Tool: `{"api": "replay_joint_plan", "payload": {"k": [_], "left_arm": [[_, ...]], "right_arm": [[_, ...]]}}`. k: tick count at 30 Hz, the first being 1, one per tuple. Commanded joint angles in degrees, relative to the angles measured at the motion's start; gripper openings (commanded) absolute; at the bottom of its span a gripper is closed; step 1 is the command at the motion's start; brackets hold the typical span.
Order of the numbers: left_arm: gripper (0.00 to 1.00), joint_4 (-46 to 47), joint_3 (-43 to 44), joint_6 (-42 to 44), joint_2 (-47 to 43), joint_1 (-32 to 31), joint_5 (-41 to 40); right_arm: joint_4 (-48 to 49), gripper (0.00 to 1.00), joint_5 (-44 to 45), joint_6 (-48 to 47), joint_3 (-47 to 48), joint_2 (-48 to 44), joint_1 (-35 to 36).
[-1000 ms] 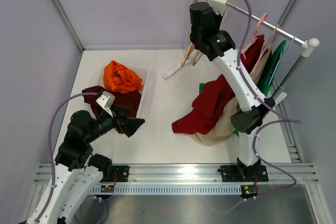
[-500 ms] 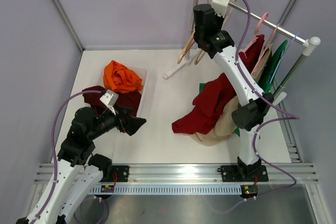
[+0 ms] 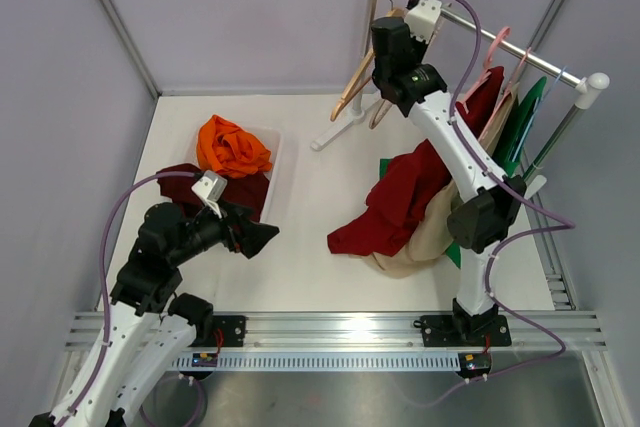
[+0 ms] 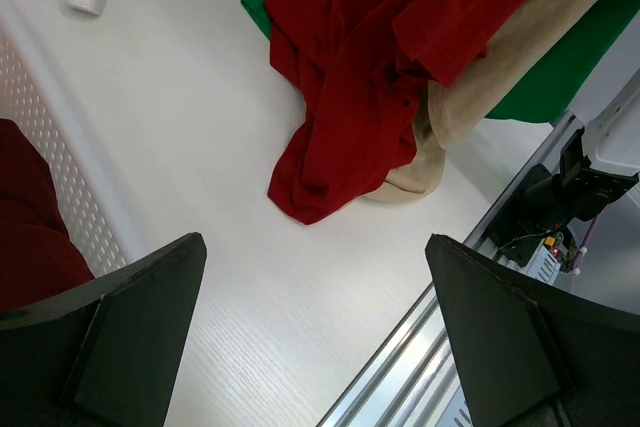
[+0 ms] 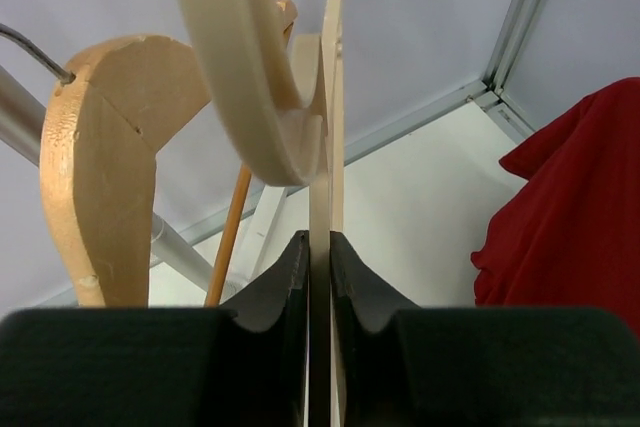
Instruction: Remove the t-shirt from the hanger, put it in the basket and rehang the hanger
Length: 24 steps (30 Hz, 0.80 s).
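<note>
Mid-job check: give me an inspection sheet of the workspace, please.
Surface: white table, no damage seen.
Job's things: red t-shirt slumped from the rail onto the table; wooden hanger up by the rail.
Clutter: beige garment and green garment beside the red one; white bin holding orange garment and dark red garment.
Grippers: left gripper open, holding nothing; right gripper opening around the wooden hanger.
Cables: purple cables looped along both arms, no snag seen.
Surroundings: pale walls.

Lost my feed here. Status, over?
Left gripper open, idle over table. Right gripper opening around wooden hanger at rail. Red t-shirt slumped on table below.
</note>
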Motion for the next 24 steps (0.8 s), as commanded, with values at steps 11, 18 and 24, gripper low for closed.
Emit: {"api": "replay_joint_plan", "payload": {"k": [11,18,24], "left_arm": [[0.99,-0.26,0.39,0.31,-0.08,-0.19,-0.81],[0.99,-0.34,0.3,0.23,-2.46,-0.19,-0.37],[0.99,-0.26,0.39,-0.04,-3.25,-0.89,0.6]], "right_arm": [[-0.79,0.9,-13.86,4.17,-14.26,-27.17,1.67],[-3.51,0.8,-14.85,8.12,-30.08,-44.22,2.73],[-10.0,0.28,-7.21,11.38,-34.59,-47.69,2.46]]}}
